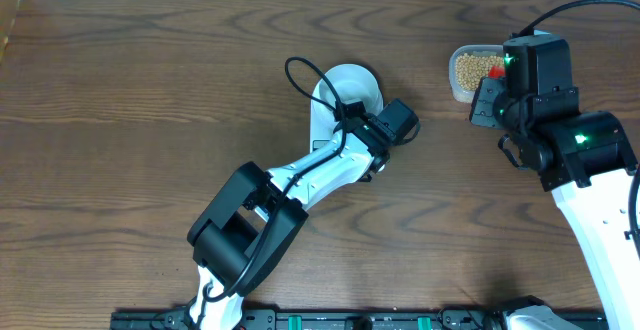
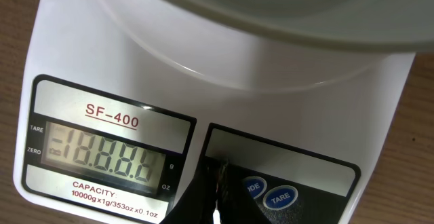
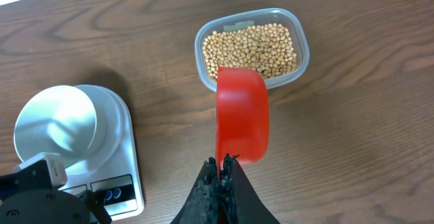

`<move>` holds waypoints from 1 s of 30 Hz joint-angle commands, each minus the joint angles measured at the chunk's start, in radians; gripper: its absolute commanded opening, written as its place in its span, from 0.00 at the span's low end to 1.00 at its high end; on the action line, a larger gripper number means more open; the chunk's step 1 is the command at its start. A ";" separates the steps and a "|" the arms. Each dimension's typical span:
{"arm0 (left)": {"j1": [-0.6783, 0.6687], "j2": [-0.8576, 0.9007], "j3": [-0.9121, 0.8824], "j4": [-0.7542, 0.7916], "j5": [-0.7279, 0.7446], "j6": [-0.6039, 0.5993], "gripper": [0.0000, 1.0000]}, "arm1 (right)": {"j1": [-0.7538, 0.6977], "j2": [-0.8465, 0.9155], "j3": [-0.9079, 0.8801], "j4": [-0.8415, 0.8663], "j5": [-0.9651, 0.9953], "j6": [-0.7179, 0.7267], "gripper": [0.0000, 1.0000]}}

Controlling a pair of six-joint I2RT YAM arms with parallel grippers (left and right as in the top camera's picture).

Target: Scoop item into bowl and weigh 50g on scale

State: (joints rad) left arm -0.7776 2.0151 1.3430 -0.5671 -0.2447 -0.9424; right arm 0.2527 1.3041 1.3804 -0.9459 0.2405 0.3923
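Two arms, one wooden table (image 1: 150, 90); places given from the scale.

1. Scale (image 2: 135, 68): white and flat, marked SF-400. Its grey display (image 2: 102, 153) is lit with every digit segment showing. Two round blue buttons (image 2: 280, 198) sit on the dark front panel, to the display's right.
2. Bowl (image 2: 305, 13): white, standing on the scale's platform behind the display.
3. Left gripper (image 2: 218, 171): at the scale's front edge, fingers pressed together with nothing between them. The tips are on the dark panel just beside the buttons.
4. Tub (image 3: 304, 51): clear plastic, on the table well apart from the scale, on the right arm's side.
5. Beans (image 3: 251, 47): small and tan, filling the tub.
6. Scoop (image 3: 242, 119): red, held up in the air, its far end over the tub's near rim. Whether it carries beans cannot be told.
7. Right gripper (image 3: 222, 166): fingers clamped tight on the scoop's handle end.
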 commanded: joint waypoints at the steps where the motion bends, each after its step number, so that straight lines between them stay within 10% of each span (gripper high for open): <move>1: 0.000 0.054 -0.014 -0.004 0.027 -0.004 0.07 | -0.005 -0.003 0.018 -0.002 0.012 -0.013 0.01; 30: 0.014 0.054 -0.014 -0.023 0.023 -0.001 0.07 | -0.005 -0.003 0.018 -0.014 0.013 -0.024 0.01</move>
State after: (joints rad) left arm -0.7761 2.0151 1.3430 -0.5716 -0.2440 -0.9424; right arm 0.2527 1.3041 1.3804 -0.9585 0.2405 0.3855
